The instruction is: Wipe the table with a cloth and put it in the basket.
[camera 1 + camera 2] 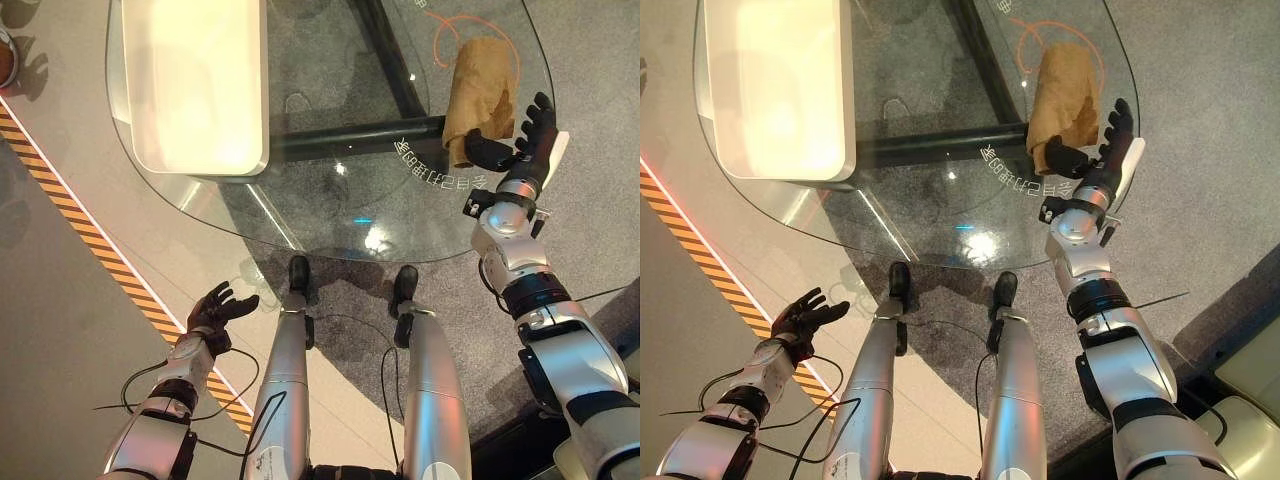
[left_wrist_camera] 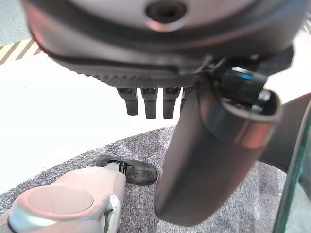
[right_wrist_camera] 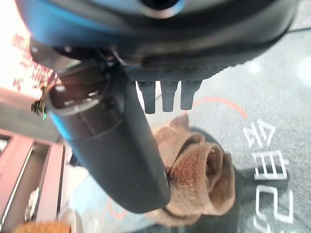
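A crumpled brown cloth (image 1: 480,85) lies on the right part of the round glass table (image 1: 330,215), partly over an orange ring mark. My right hand (image 1: 525,145) sits at the cloth's near right edge, open. Its fingers are straight beside the cloth and its thumb (image 3: 112,150) reaches over the cloth's (image 3: 204,179) folded end. A white rectangular basket (image 1: 262,90) stands on the table's left part. My left hand (image 1: 215,310) hangs low below the table's near left edge, open, fingers (image 2: 148,102) straight, holding nothing.
A dark crossbar (image 1: 350,140) runs under the glass between basket and cloth. Yellow-black striped tape (image 1: 90,235) crosses the floor on the left. Grey carpet (image 1: 590,60) lies under and right of the table.
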{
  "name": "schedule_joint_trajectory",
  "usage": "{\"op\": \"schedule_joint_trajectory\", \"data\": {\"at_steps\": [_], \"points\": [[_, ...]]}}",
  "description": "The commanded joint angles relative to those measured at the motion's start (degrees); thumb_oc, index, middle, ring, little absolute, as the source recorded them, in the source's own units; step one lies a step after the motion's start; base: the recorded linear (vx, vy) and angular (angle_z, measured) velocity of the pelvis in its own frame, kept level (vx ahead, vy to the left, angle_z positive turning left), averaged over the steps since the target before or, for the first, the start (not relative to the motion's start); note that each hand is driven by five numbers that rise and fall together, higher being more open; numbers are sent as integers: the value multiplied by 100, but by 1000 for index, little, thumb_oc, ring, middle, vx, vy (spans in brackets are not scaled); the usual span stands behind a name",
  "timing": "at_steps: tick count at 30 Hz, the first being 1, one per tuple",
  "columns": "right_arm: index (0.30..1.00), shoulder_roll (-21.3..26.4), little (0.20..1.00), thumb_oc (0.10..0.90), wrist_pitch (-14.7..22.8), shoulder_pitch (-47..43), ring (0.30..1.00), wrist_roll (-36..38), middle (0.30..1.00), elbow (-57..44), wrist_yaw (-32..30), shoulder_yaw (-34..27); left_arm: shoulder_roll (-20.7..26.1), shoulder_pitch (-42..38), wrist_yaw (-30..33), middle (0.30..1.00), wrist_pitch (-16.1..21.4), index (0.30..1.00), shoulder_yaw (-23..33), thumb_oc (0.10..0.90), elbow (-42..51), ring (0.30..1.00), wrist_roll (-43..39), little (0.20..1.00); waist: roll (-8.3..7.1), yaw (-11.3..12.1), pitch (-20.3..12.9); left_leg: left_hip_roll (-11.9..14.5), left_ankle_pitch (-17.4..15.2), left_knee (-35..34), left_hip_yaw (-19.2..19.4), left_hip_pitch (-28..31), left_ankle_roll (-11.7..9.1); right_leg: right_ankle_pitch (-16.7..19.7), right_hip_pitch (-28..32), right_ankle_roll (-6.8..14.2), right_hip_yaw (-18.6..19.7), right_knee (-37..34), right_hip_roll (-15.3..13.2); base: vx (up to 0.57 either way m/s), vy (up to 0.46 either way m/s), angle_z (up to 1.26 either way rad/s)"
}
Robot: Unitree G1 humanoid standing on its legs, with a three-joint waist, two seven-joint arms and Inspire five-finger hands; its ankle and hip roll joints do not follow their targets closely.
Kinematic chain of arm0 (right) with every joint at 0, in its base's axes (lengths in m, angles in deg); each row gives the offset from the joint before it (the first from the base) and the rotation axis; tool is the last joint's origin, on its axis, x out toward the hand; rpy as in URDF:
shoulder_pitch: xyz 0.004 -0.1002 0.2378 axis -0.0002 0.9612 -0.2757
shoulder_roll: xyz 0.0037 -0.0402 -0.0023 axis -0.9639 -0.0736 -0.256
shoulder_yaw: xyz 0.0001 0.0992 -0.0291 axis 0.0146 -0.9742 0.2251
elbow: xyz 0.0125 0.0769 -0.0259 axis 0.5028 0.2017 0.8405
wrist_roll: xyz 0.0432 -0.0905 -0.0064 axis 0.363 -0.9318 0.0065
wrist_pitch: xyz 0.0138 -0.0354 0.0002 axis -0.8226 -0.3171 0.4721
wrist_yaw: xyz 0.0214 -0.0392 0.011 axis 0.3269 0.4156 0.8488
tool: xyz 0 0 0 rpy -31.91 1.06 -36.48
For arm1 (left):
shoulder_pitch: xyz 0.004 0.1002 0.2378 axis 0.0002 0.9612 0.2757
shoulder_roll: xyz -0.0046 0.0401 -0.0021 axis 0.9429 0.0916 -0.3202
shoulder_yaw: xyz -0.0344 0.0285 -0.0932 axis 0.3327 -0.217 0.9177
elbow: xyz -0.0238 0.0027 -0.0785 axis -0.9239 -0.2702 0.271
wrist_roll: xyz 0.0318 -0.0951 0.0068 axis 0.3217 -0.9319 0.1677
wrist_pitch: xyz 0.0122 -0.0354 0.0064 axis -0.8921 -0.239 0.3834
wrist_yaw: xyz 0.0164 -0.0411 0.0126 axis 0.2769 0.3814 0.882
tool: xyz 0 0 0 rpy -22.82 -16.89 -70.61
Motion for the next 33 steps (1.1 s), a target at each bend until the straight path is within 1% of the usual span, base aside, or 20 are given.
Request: {"op": "schedule_joint_trajectory", "data": {"at_steps": [1, 11, 17, 18, 22, 26, 30, 33], "points": [[900, 489, 900, 800, 115, -454, 900, -262, 900, -214, 31, 178, -21, 115, 89, 900, 161, 900, 19, 800, -112, 900, -186, 900, 190, -54, -134, -503, -272, 142, 379, 48, 484, 164, 302, -200, -196, -637, 350, 0, 0, 0], [900, 419, 900, 800, -251, -567, 900, -389, 900, -193, 94, 367, -123, 245, 151, 900, 147, 900, -24, 800, 35, 900, -134, 900, 243, 1, -134, -522, -264, 156, 407, 59, 522, 157, 264, -213, -223, -551, 333, 4, 2, 1], [900, 381, 900, 800, -248, -567, 900, -398, 900, -172, 73, 383, -189, 286, 194, 900, 161, 900, -49, 800, 77, 900, -99, 900, 262, 11, -134, -528, -260, 172, 407, 46, 534, 158, 231, -210, -222, -505, 331, 0, 0, 0], [900, 380, 900, 800, -194, -549, 900, -369, 900, -184, 94, 373, -209, 305, 211, 900, 178, 900, -51, 800, 78, 900, -95, 900, 261, 7, -134, -525, -255, 166, 414, 54, 535, 162, 234, -209, -220, -507, 335, 0, 0, 0], [900, 324, 900, 800, -135, -468, 900, -392, 900, -413, 179, 310, -242, 366, 247, 900, 193, 900, -57, 800, 128, 900, -70, 900, 264, -7, -134, -531, -252, 171, 421, 57, 541, 166, 219, -206, -215, -485, 345, 0, 0, 0], [900, 252, 900, 800, -104, -431, 900, -335, 900, -597, 134, 290, -275, 386, 260, 900, 192, 900, -57, 800, 154, 900, -58, 900, 276, -18, -134, -532, -240, 158, 440, 84, 550, 167, 226, -208, -199, -472, 356, 0, 0, 0], [900, 216, 900, 800, -141, -386, 900, -332, 900, -644, 146, 232, -305, 391, 276, 900, 205, 900, -48, 800, 161, 900, -45, 900, 277, -26, -134, -532, -239, 167, 450, 73, 556, 162, 212, -208, -198, -461, 357, 0, 0, 0], [900, 219, 900, 800, -331, -371, 900, -410, 900, -619, 178, 258, -318, 389, 302, 900, 170, 900, -45, 800, 184, 900, -32, 900, 279, -28, -134, -528, -233, 163, 450, 70, 557, 165, 198, -207, -198, -446, 360, 0, 0, 0]]}}
